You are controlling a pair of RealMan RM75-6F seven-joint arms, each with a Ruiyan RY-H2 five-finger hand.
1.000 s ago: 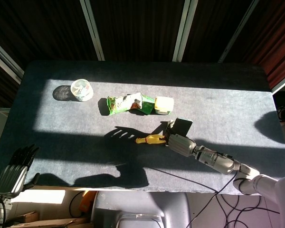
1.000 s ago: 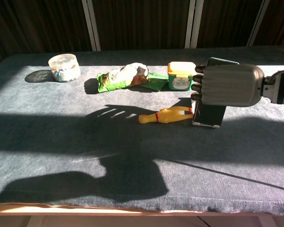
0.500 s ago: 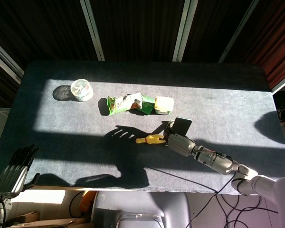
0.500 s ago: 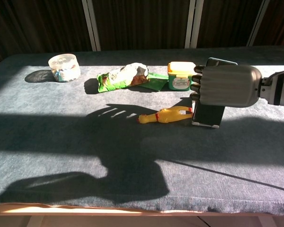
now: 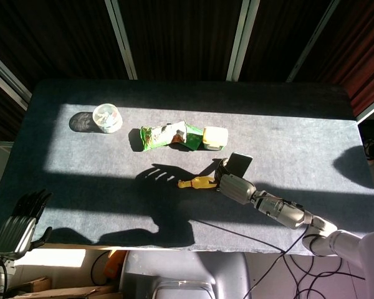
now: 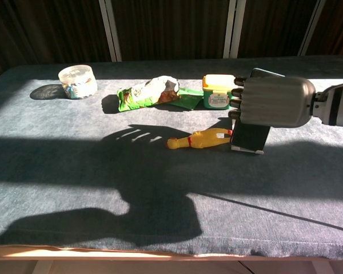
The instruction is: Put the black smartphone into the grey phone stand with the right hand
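Observation:
The black smartphone [image 6: 252,137] stands nearly upright, and its top edge [image 5: 240,163] shows above my right hand [image 6: 272,102]. That hand grips it from the right, fingers wrapped over its left edge. A pale grey lip of the phone stand [image 6: 244,150] shows under the phone's lower edge; the rest of the stand is hidden behind the phone and hand. In the head view my right hand [image 5: 236,187] sits just in front of the phone. My left hand [image 5: 17,225] hangs off the table's near left corner, fingers apart and holding nothing.
A yellow rubber chicken [image 6: 199,138] lies just left of the phone. Behind it are a yellow-lidded green tub [image 6: 219,91] and a green snack bag [image 6: 151,93]. A clear round container [image 6: 78,81] stands at the far left. A cable [image 6: 268,210] crosses the near right.
My right hand, with the phone in it, has barely moved. The hand's shadow on the table has hardly changed. The left hand has not moved.

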